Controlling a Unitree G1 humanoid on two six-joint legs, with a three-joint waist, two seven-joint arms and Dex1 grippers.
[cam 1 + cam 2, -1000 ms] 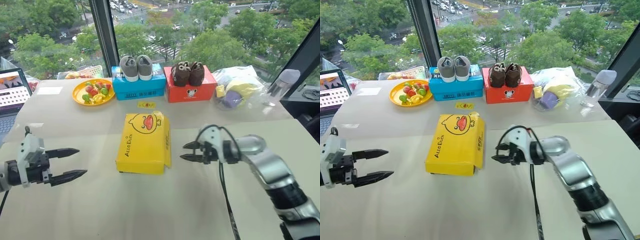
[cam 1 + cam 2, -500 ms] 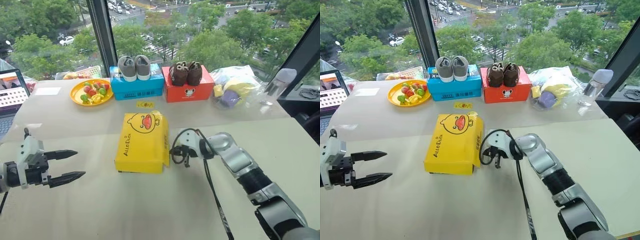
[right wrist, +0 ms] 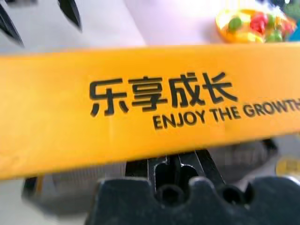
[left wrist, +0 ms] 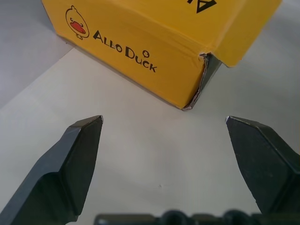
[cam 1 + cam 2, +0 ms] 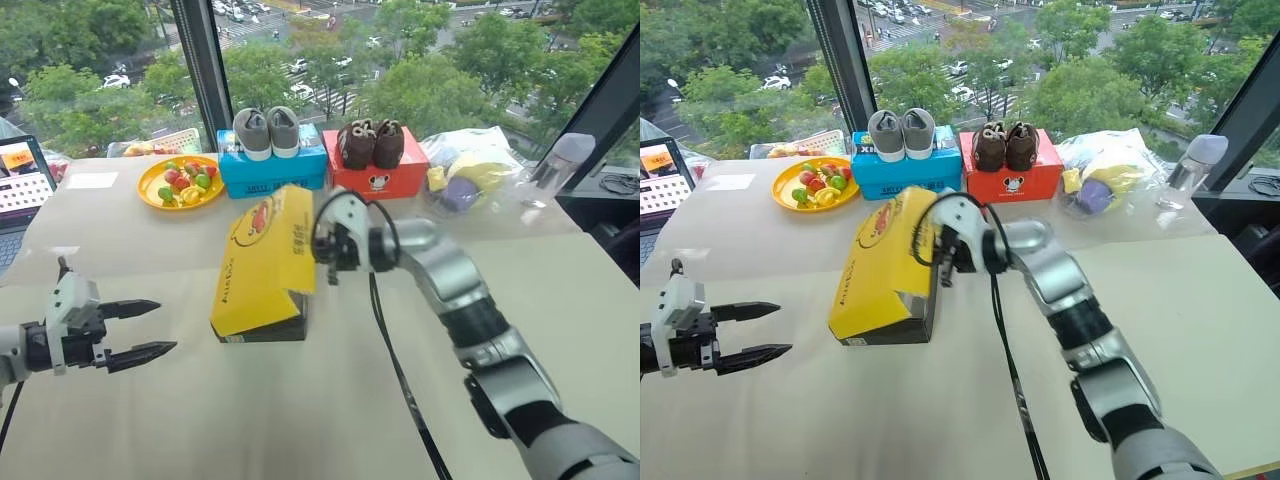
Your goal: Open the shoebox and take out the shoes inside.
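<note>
1. Right now I am seeing the shoebox (image 5: 262, 268) sitting near the middle of the worktop (image 5: 300, 400), its yellow lid tilting up on the side nearest my right arm, with the black side wall showing beneath the raised edge.
2. My right pincer (image 5: 322, 243) is pressing against the lifted long edge of the lid; its fingers are pressed together, and I cannot tell whether the cardboard is pinched between them or only resting on them.
3. Through the right wrist view, the lid's yellow flap with black lettering is lying straight across the camera, just over the pincer's base.
4. My left pincer (image 5: 140, 329) is hovering over the worktop on the box's other side, fingers spread and pointing toward the box, apart from it and gripping nothing.
5. Looking through the left wrist view, I am seeing the near corner of the box between the two spread fingertips (image 4: 89, 129), the "AlloDuck" lettering running along the lid's flank.
6. I cannot see the inside of the box, so I cannot say anything about its contents.
7. Behind the box, a blue box (image 5: 272, 168) is carrying a grey pair of shoes (image 5: 269, 130), and a red box (image 5: 376, 172) beside it is carrying a brown pair (image 5: 371, 142).
8. An orange plate of fruit (image 5: 183, 183) is sitting to the left of the blue box.
</note>
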